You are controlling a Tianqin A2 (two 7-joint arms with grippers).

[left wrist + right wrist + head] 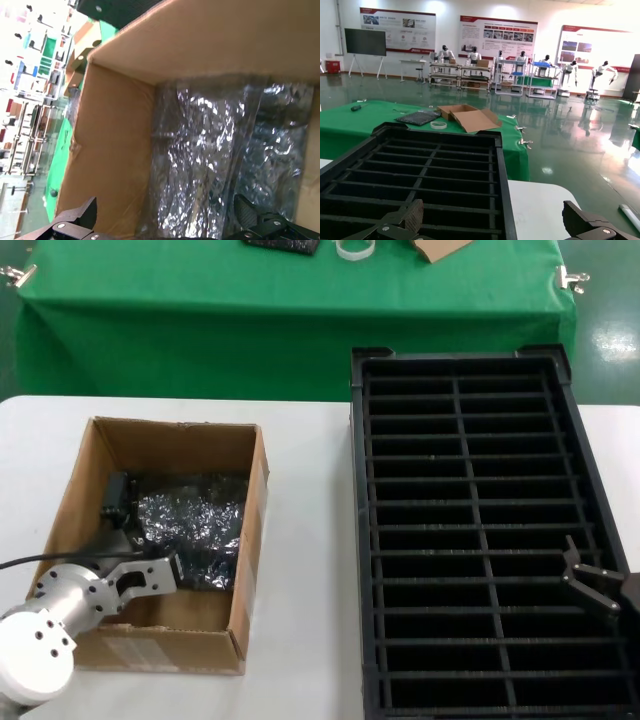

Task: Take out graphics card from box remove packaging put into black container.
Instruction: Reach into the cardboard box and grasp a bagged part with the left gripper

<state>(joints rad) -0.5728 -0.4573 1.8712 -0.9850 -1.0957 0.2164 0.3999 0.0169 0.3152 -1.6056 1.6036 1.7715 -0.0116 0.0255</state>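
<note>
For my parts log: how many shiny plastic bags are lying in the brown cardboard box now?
2. Two wrinkly, translucent grey plastic bags lie on the floor of the brown cardboard box, just ahead of the open left gripper. More could lie hidden beneath them.

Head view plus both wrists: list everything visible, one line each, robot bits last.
box: 1, brown cardboard, open, on the white table's left half.
packaging: 2, shiny grey-blue wrinkled bags, lying inside the box; the left gripper's dark end shows at their left end.
black container: 1, black slotted tray, right half of the table, slots empty.
white table: 1, white, under box and tray.
green table: 1, green cloth, behind, carrying a flat dark pad, a white tape ring and an opened brown carton.
left gripper: 1, silver and black, fingers open, reaching into the box at the bags' near edge.
right gripper: 1, black, open, over the tray's right side.
</note>
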